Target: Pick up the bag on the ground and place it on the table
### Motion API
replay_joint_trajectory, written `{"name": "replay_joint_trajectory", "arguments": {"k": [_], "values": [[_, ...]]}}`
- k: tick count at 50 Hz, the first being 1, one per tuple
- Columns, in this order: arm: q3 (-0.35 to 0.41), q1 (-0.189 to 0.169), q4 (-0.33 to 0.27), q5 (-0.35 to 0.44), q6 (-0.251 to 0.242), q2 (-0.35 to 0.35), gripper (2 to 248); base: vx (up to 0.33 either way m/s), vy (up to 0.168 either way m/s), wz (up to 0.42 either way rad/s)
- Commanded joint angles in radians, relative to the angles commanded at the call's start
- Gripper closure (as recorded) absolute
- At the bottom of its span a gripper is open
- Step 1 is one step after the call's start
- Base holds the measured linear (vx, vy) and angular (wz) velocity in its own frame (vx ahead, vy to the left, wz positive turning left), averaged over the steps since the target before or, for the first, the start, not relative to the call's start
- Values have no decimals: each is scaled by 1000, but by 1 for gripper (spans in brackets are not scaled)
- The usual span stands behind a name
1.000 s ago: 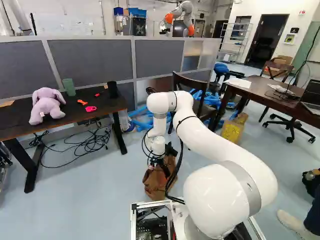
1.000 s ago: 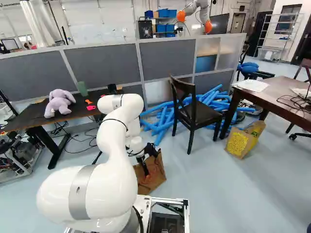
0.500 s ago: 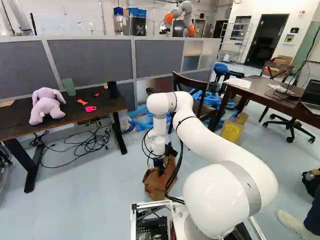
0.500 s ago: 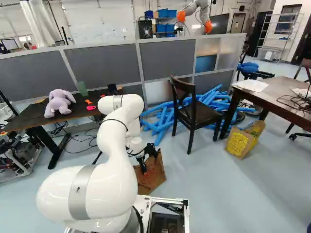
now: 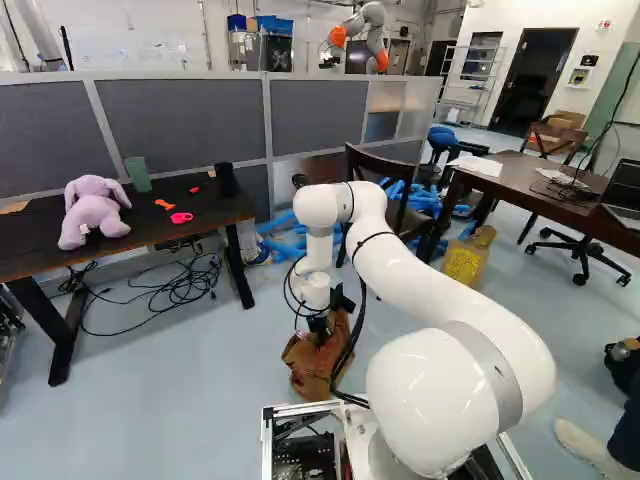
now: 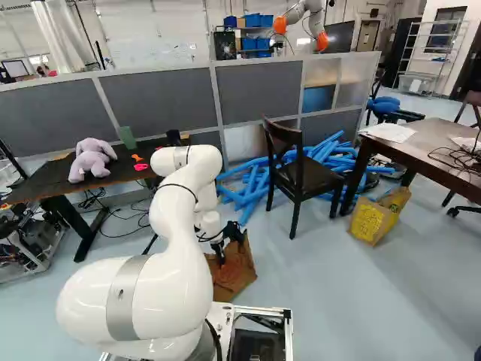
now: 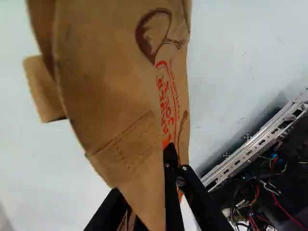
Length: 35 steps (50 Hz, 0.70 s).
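One brown paper bag (image 6: 239,268), standing on the floor (image 6: 323,293); one pair of jaws (image 6: 220,259), clamped on its paper. One white arm (image 6: 176,229), arched forward, wrist pointing down. One plush toy (image 6: 92,159), on one dark worktop (image 6: 45,184).

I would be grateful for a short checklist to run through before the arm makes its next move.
1. Tool at the bag: ok.
2. Bag firmly gripped: cannot tell.
3. Bag lifted off the floor: not ok, it appears to rest there.
4. Target table settled: cannot tell; a black table and a brown table both show.
5. Black table free of objects: not ok; a plush toy and a green cup are on it.
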Motion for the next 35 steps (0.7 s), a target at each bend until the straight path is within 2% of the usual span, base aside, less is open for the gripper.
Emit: {"name": "replay_joint_trajectory", "arguments": {"k": [35], "values": [[123, 0, -4, 0, 0, 134, 228, 0, 0, 0]]}}
